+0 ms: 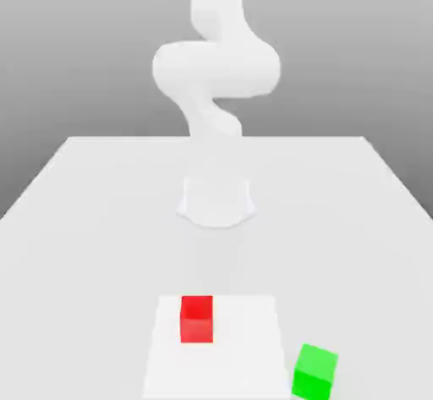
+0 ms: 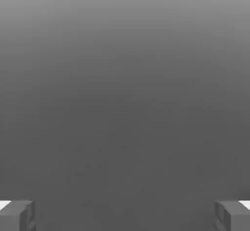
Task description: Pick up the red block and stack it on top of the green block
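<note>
The red block (image 1: 196, 318) sits on the white table, near its front edge and a little toward the exterior view's left of centre. Further forward and toward the exterior view's right stands the green block (image 1: 315, 371), turned slightly and apart from the red one. In the hand view my gripper (image 2: 125, 215) is open, its two grey fingertips (image 2: 18, 215) spread far apart with nothing between them, and only a plain grey background lies beyond them. The white arm (image 1: 216, 68) rises from its base and runs up out of the exterior view.
The arm's round base (image 1: 216, 201) stands at the middle of the table (image 1: 84, 221). A slightly lighter square patch (image 1: 245, 347) marks the table surface under the red block. The table's far edge runs behind the base.
</note>
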{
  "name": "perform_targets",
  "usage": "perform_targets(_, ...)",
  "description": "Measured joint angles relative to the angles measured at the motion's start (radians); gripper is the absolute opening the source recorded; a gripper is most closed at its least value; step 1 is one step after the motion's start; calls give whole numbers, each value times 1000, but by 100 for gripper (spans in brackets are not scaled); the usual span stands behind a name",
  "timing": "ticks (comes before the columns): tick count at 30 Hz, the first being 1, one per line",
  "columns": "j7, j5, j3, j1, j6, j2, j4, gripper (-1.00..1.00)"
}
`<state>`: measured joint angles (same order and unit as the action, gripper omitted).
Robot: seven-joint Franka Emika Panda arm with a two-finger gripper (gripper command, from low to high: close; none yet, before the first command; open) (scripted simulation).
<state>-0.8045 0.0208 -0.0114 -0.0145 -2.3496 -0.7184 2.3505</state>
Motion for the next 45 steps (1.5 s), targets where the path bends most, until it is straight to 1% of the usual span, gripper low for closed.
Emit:
perform_targets(6, -9, 52, -11, -34, -137, 232, 136, 0)
perform_targets(11, 1, 71, -1, -53, -248, 419, 246, 0)
perform_targets(15, 29, 58, 15, -56, -337, 564, 333, 0)
perform_targets(18, 75, 14, 21, -56, -404, 670, 398, 0)
perform_targets(21, 105, -21, 16, -59, -484, 776, 418, 0)
perform_targets(25, 110, -27, 12, -62, -605, 919, 402, 0)
perform_targets(26, 110, -26, 13, -61, -632, 950, 398, -100)
perform_targets(33, 107, -23, 12, -63, -636, 956, 398, -100)
perform_targets(39, 107, -23, 8, -67, -474, 766, 425, -100)
perform_targets(41, 78, -24, -14, -33, -423, 750, 390, -100)
perform_targets(45, -29, -16, -62, 66, -332, 794, 257, -100)
